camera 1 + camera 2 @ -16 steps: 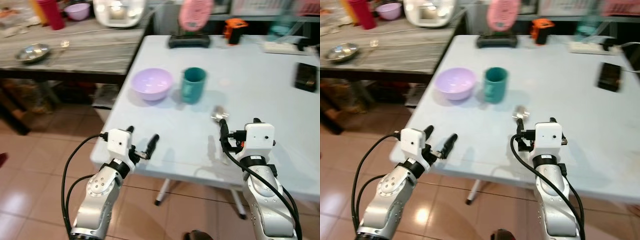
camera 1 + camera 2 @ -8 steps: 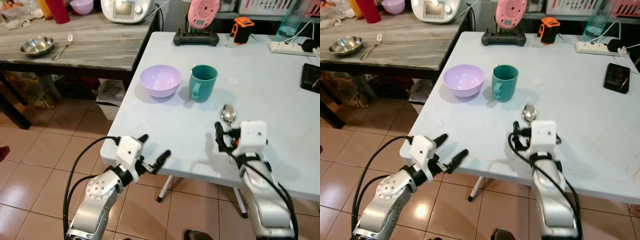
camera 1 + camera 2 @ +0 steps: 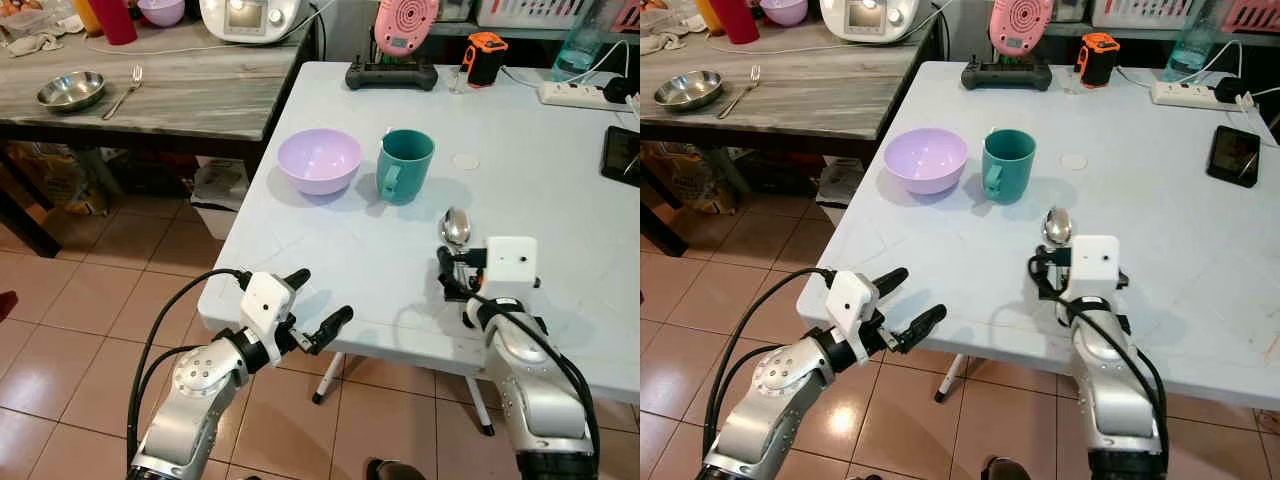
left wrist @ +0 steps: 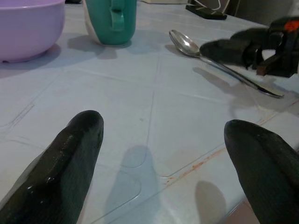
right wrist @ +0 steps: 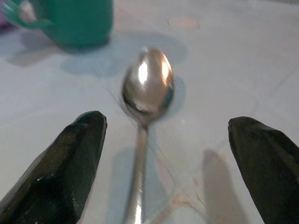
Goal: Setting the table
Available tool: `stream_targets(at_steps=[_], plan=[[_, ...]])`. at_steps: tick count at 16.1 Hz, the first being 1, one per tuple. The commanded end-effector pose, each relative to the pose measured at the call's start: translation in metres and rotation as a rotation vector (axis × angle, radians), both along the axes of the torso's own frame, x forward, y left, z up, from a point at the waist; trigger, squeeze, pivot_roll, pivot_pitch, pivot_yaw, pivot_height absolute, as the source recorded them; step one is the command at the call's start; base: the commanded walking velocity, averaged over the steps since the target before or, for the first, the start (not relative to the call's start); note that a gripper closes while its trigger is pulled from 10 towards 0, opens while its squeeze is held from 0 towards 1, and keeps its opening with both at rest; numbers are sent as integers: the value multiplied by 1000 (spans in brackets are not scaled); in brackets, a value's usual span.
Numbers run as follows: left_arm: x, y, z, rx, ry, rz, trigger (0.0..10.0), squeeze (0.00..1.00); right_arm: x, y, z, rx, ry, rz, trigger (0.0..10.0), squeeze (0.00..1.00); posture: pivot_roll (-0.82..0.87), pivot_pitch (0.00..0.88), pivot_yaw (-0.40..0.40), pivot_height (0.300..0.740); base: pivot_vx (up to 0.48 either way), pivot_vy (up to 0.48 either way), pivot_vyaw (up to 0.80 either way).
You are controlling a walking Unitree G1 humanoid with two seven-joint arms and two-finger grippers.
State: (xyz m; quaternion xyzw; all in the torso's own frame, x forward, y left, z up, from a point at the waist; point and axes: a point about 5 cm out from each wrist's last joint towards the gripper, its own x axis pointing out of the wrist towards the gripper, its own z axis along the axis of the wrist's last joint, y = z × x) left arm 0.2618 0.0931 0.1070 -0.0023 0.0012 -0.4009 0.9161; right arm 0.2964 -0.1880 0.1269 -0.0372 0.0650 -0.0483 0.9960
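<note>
Pale blue-white rectangular table (image 3: pixel 560 190), carrying the setting toward its left edge and near edge. Dark-framed side counter with grey streaked top (image 3: pixel 190 90), standing beyond the table's left edge; on it a small steel bowl (image 3: pixel 70 90) and a steel fork (image 3: pixel 122 90), both untouched and well apart from the setting. Lilac plastic bowl (image 3: pixel 319 161), upright and empty, close to the table's left edge. Teal ceramic mug (image 3: pixel 405 166), upright, handle turned to the near edge, just beside the bowl on its right, a narrow gap between them. Right gripper (image 3: pixel 455 273), over the table by the near edge, its two black fingers spread wide to either side of the spoon handle and holding nothing; in the right wrist view the fingers (image 5: pixel 60 168) flank the handle without touching it. Left gripper (image 3: pixel 318 305), hovering at the table's near-left corner, fingers parted wide, empty. Polished steel spoon (image 3: pixel 456 229), lying flat on the table, bowl end pointing to the far edge, nearer than the mug and slightly to its right, handle running toward the near edge between the right gripper's fingers. Progress, as a judgement: bowl, mug and spoon are laid out, so the place looks largely set; the fork on the counter may remain to be fetched, and whether the spoon is finally placed or about to be regrasped cannot be told.
</note>
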Motion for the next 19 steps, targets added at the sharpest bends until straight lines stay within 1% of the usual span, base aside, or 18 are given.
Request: stream_targets(at_steps=[1,2,6,8,10,11,13,15,16,19], plan=[[-1,0,1,-5,-2,-7,10000,0,2,0,-4,33,32,11,9608,0,-252,159,48,740,0,0,0],[-1,0,1,-6,-2,-17,10000,0,4,-1,-3,39,27,19,0,0,-257,159,49,740,0,0,0],[1,-4,2,-12,-5,-50,10000,0,15,5,1,60,44,82,0,0,-263,158,49,740,0,0,0],[2,-5,3,-36,8,-40,10000,0,13,8,-4,67,93,103,0,0,-263,157,47,740,0,0,0],[1,-5,3,-37,8,-46,10000,0,9,6,-11,79,147,87,0,0,-265,154,45,740,0,0,0],[1,-5,3,-37,9,-46,10000,0,8,4,-11,77,146,74,0,0,-265,154,45,740,0,0,0],[3,-4,2,-32,9,-47,10000,0,5,2,-13,80,180,79,0,0,-267,154,45,740,0,0,0],[4,-5,3,-34,7,-49,10000,0,3,-4,-15,84,201,72,0,0,-275,153,46,740,0,0,0],[4,-6,4,-36,7,-56,10000,0,1,-5,-17,102,230,88,0,0,-278,153,46,740,0,0,0],[4,-8,4,-38,6,-68,10000,0,-2,-7,-20,98,254,99,0,0,-279,152,49,740,0,0,0]])
